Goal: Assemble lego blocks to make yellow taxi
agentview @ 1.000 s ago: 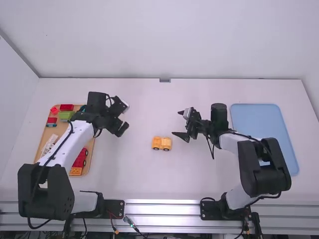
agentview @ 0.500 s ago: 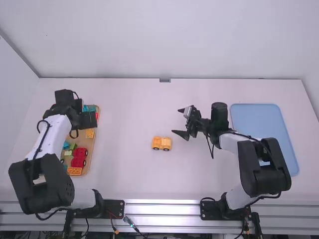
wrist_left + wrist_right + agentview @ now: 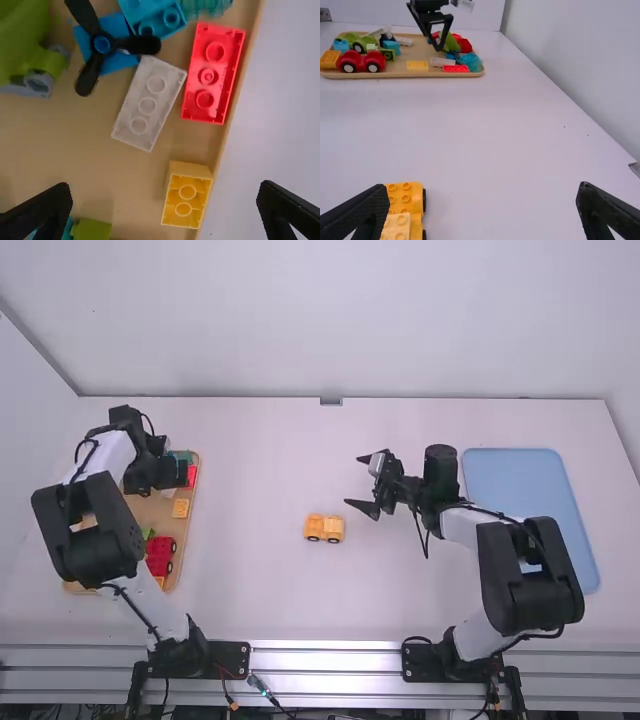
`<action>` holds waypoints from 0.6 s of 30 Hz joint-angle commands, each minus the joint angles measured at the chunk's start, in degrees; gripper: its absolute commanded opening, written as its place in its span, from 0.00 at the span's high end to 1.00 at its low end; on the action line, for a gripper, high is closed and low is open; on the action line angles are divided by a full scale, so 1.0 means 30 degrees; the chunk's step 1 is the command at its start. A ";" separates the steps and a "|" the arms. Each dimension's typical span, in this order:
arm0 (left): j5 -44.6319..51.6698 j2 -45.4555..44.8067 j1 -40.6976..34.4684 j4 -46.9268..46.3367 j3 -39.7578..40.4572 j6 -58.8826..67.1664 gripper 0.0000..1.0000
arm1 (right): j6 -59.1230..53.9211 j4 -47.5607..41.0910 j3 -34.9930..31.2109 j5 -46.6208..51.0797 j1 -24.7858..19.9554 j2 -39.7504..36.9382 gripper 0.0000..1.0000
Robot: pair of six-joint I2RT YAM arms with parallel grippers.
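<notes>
Over the tray (image 3: 155,510), the left gripper (image 3: 162,480) points down, spread; right of the tray sits the car (image 3: 324,528); farther right, the right gripper (image 3: 355,482) faces the tray, also spread.

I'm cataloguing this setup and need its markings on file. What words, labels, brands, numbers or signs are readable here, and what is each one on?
None can be read.
Yellow wheeled piece: no readable text.
Red block, clear block and yellow block: any marks are too small to read.
Blue tray: no readable text.
Left arm's black base plate: anything printed there is too small to read.
</notes>
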 commanded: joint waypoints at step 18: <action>-0.0073 0.0000 -0.0087 0.1144 -0.2616 0.1472 0.42 | 0.0087 0.0823 -0.0102 -0.0255 -0.0036 -0.0277 0.01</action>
